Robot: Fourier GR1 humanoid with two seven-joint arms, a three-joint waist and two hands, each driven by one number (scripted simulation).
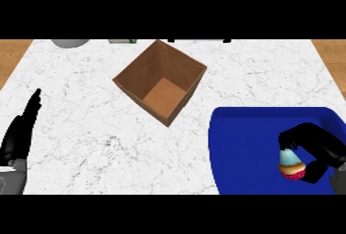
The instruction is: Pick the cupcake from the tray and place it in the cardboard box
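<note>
On the blue tray [250, 151] at the lower right of the desk [88, 132], the cupcake [291, 165] lies tilted, its pale blue pointed icing above a tan cake with a red base. The black right hand [317, 153] curls round it, fingers over the icing and thumb by the base. The tray is a smooth, deep blue slab with rounded corners. Up and to the left, well apart from it, stands the cardboard box [162, 82], open-topped, brown, with slanted walls and an orange-brown floor. The desk is white marble with fine grey veins, and wooden flooring shows at its sides. A grey rounded object [69, 43] sits at the far edge. The left hand [21, 132] rests by the left edge, fingers straight.
</note>
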